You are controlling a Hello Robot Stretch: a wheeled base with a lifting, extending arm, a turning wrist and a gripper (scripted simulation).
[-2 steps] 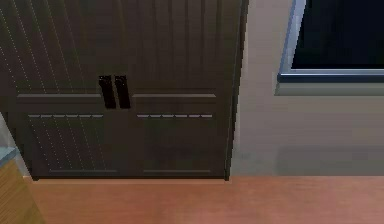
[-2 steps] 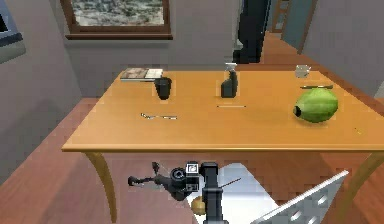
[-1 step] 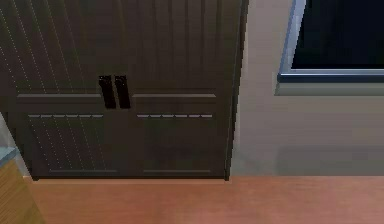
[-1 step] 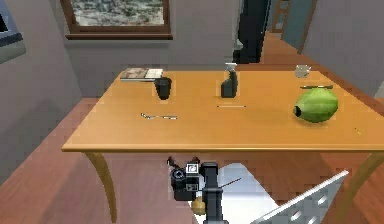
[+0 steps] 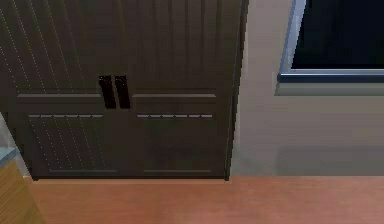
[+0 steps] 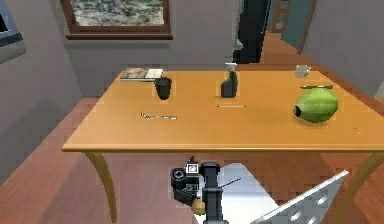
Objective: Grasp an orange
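A wooden table [image 6: 230, 125] spans the arm side view. On its right part lies a round green fruit-like thing [image 6: 318, 104]. I see nothing orange in colour on the table. The arm's dark bar [image 6: 213, 203] rises from the bottom edge, below the table's near edge. The gripper [image 6: 183, 184] sits at its end beside the white marked squares, low in front of the table. Its far end is too small to make out, so I cannot tell whether it holds anything.
On the table stand a dark cup [image 6: 163, 88], a dark bottle [image 6: 229, 82], a small pale cup [image 6: 302, 70], a flat book-like thing [image 6: 142, 73] and a thin utensil [image 6: 158, 117]. A white chair [image 6: 295, 205] stands by the arm. Ahead is a dark two-door cabinet [image 5: 120, 100].
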